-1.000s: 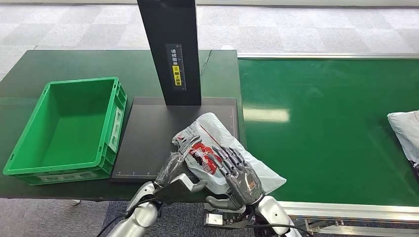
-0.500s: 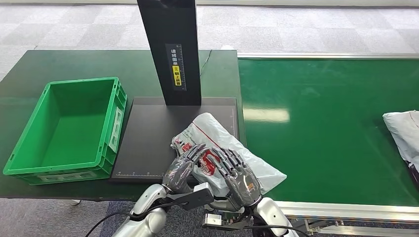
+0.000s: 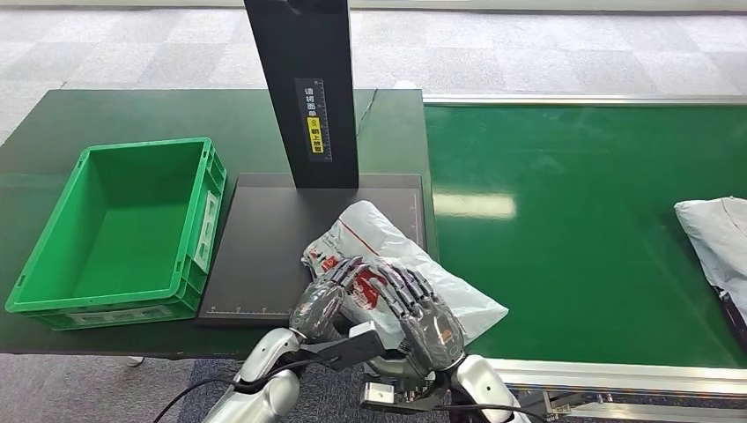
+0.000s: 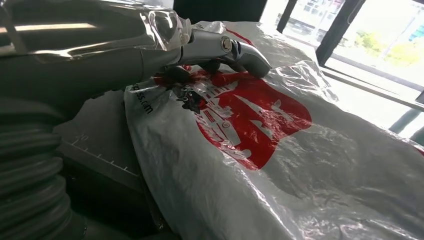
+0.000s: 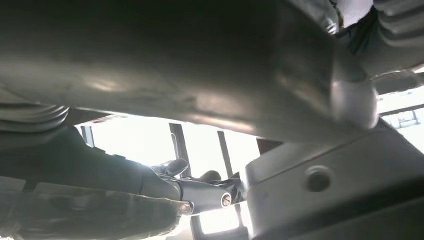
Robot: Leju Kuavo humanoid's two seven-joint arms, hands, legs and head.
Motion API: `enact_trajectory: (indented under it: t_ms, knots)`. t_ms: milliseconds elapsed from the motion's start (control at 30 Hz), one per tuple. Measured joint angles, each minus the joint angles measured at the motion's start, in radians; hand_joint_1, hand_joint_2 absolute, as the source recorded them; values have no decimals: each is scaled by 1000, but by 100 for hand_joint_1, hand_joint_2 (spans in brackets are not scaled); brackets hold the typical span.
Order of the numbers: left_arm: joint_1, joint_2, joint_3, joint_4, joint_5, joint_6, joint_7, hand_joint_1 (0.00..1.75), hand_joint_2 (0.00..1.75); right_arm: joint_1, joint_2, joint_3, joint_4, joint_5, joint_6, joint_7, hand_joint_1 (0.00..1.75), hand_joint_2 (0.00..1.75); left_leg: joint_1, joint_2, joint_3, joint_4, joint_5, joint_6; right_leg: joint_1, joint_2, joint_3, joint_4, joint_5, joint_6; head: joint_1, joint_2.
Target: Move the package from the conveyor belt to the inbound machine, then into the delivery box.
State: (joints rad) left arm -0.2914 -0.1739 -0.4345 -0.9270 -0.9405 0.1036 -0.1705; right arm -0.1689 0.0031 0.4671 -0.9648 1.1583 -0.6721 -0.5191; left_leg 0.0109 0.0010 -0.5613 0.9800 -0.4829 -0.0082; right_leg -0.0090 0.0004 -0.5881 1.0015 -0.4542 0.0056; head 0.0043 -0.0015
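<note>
The package (image 3: 388, 247) is a white plastic bag with red print. It lies across the near right corner of the black scanner plate (image 3: 264, 256) and the edge of the green conveyor belt (image 3: 573, 238). My left hand (image 3: 324, 300) curls around its near left edge. In the left wrist view its fingers (image 4: 225, 47) lie on the red print of the package (image 4: 280, 150), and the film wraps over the thumb. My right hand (image 3: 425, 308) rests on the package's near right part with fingers apart.
An empty green crate (image 3: 211, 211) stands left of the plate on the dark table (image 3: 132, 115). The scanner's black post (image 3: 304, 88) rises behind the plate. A second grey-white package (image 3: 718, 238) lies on the belt at the far right.
My left hand has curled in and closed on the package's near left edge, close to the right hand. The second package has travelled left along the belt.
</note>
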Motion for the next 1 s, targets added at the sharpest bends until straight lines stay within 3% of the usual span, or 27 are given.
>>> enact_trajectory:
  t_ms: [67,100,467,700,1000]
  knots:
    - [3,-5,16,-1,0,0,8,168,175,5,-2,1,-5,-1,5,4,0,0,0,0,0,0,0,0,0,0,0,0,0,0,0,0]
    - [5,-8,24,-4,0,1,11,174,175,8,-3,1,-7,-1,8,6,0,0,0,0,0,0,0,0,0,0,0,0,0,0,0,0]
    - [30,-25,89,-65,36,28,9,175,175,32,-7,1,-40,-5,27,19,0,0,0,0,0,0,0,0,0,0,0,0,0,0,0,0]
    - [33,-25,105,-66,60,45,4,175,175,37,-7,0,-66,-58,-9,14,0,0,0,0,0,0,0,0,0,0,0,0,0,0,0,0]
    - [60,-35,145,-114,159,147,-61,175,175,79,-1,-45,-148,-65,-23,-20,0,0,0,0,0,0,0,0,0,0,0,0,0,0,0,0]
